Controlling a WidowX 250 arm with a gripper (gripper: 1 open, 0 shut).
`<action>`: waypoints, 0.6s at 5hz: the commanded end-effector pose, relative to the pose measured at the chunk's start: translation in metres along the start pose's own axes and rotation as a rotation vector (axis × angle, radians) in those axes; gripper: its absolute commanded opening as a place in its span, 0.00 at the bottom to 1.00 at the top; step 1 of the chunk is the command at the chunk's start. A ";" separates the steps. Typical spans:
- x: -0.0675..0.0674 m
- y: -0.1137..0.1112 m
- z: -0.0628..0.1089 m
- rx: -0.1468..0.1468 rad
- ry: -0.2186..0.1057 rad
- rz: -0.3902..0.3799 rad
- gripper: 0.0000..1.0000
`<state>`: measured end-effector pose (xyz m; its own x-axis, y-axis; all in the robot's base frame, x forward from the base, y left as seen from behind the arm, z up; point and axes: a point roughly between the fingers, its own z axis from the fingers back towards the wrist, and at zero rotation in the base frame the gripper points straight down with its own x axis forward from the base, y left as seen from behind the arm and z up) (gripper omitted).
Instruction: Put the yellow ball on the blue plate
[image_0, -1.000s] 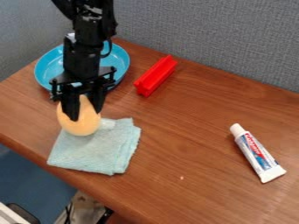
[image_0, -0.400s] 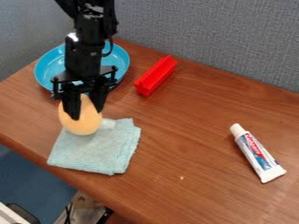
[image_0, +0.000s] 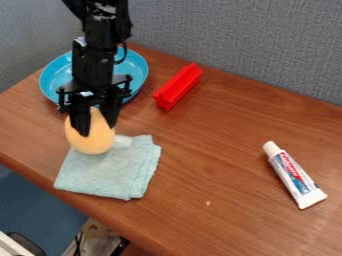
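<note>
The yellow ball (image_0: 91, 137) is an egg-shaped yellow-orange thing at the back left corner of the pale teal cloth (image_0: 114, 167). My gripper (image_0: 90, 122) comes down on it from above, its black fingers shut on the ball's top. Whether the ball rests on the cloth or hangs just above it I cannot tell. The blue plate (image_0: 63, 72) sits behind the ball at the table's far left, partly hidden by my arm (image_0: 100, 45).
A red rectangular block (image_0: 177, 85) lies right of the plate. A toothpaste tube (image_0: 293, 172) lies at the right side of the wooden table (image_0: 214, 140). The table's front edge runs close below the cloth.
</note>
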<state>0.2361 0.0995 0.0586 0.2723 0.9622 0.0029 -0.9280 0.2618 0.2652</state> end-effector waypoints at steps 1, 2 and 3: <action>0.008 -0.002 0.009 -0.030 -0.012 0.016 0.00; 0.008 -0.003 0.009 -0.030 -0.009 0.014 0.00; 0.009 -0.003 0.009 -0.029 -0.006 0.012 0.00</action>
<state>0.2374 0.0996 0.0570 0.2772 0.9608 -0.0106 -0.9245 0.2697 0.2694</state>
